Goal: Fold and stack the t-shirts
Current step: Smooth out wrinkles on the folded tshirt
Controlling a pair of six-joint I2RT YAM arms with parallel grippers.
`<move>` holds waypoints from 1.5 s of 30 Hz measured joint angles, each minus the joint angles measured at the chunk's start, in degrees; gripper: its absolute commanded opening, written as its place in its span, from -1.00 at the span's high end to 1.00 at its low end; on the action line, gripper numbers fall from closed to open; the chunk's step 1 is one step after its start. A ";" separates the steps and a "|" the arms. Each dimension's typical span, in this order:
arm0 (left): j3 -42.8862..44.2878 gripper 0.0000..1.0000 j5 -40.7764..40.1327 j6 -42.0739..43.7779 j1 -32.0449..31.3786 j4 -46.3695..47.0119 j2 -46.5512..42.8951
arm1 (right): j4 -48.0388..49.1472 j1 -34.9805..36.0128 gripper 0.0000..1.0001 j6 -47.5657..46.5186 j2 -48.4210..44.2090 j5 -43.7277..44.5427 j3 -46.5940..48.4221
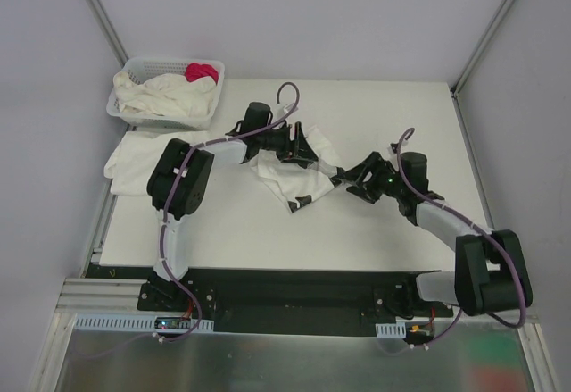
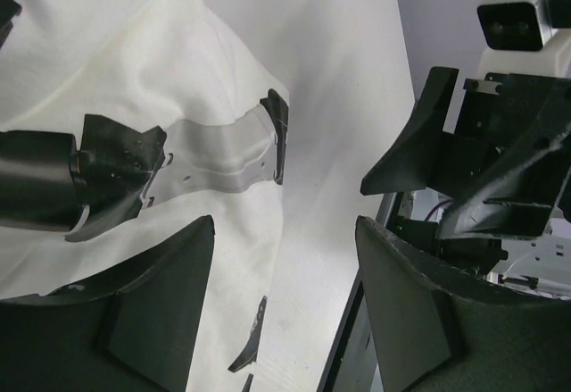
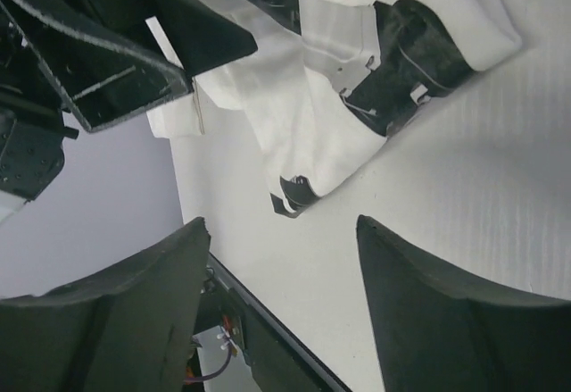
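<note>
Middle of the table, there's a crumpled t-shirt lying in a bunched heap, and both arms are reaching in at it. The left pincer sits over the far side of the heap, and the right pincer is at its right edge. On the wrist cams both are spread wide apart. The left fingers frame the shirt and the table's near edge, and the right fingers frame bare table with the shirt further off. In the right wrist view some fabric lies beneath the left pincer, but I can't tell if it's actually caught. Back left corner has a white basket stuffed with more t-shirts plus a pink-red cloth. Just in front of the basket lies a flat t-shirt, beside the left arm.
</note>
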 measured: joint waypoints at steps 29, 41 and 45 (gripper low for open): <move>10.08 -0.54 -19.30 29.18 0.00 -29.64 -5.07 | 2.86 6.86 -0.52 -4.33 16.37 5.14 5.27; 14.45 -0.55 -24.70 33.09 0.00 -34.56 -5.53 | 8.46 7.17 -0.51 -2.01 24.15 2.58 10.73; 16.79 -0.55 -25.24 33.73 0.07 -35.89 -5.53 | 10.80 7.19 -0.43 -0.24 26.75 1.81 12.44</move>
